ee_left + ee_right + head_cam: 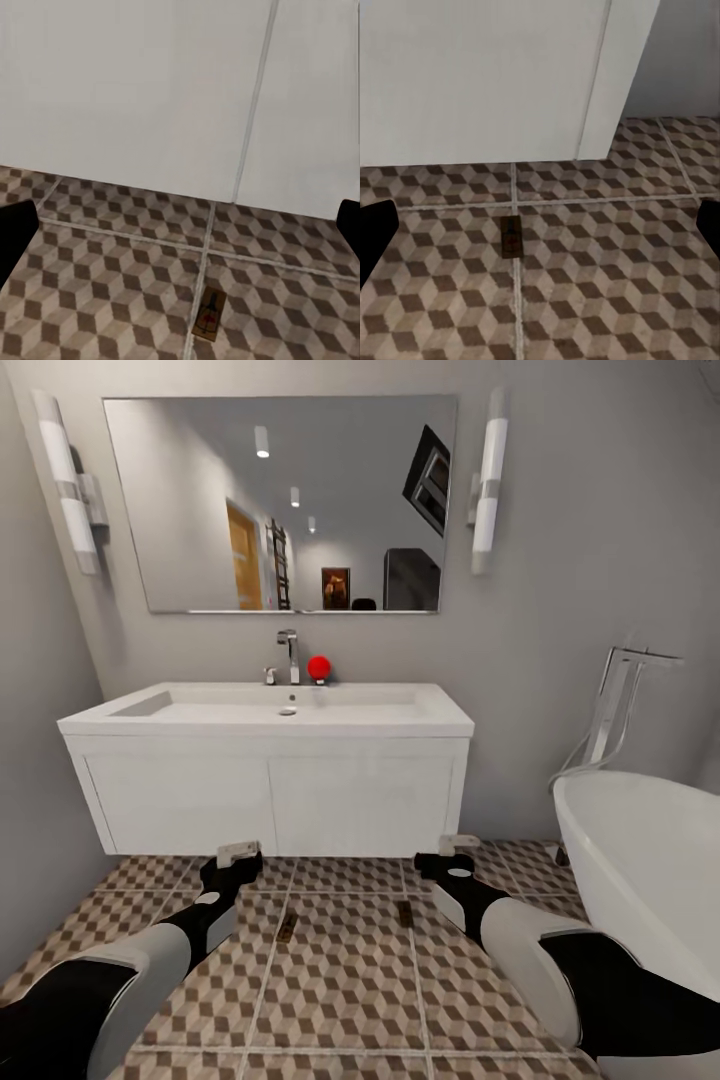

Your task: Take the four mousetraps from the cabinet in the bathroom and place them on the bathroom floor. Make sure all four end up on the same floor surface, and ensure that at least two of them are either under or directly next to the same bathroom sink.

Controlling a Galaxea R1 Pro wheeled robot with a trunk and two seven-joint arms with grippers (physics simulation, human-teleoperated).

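Facing the sink (265,725), the robot holds both arms low over the bathroom floor (340,980); the left gripper (238,852) and the right gripper (458,847) both hover just short of the sink's white front, each with its jaws spread wide and nothing between them, as the wrist views show from the dark fingertips sitting at opposite edges. Two mousetraps lie flat on the tiles in front of the sink, near its front but not under it: one (287,927) below the left gripper, seen again in the left wrist view (209,316) on a grout line; the other (405,912) below the right gripper, also by a grout line in the right wrist view (512,236). Each looks like a thin, stiff, light wooden slab with a small metal part, likely to skid on smooth tile if nudged; taking it across its narrow width, by the long edges, seems the safest hold, keeping clear of the metal. The metal parts are too small and blurred to read; the space beneath the sink is hidden from the head view; the cabinet and any remaining traps cannot be accounted for.
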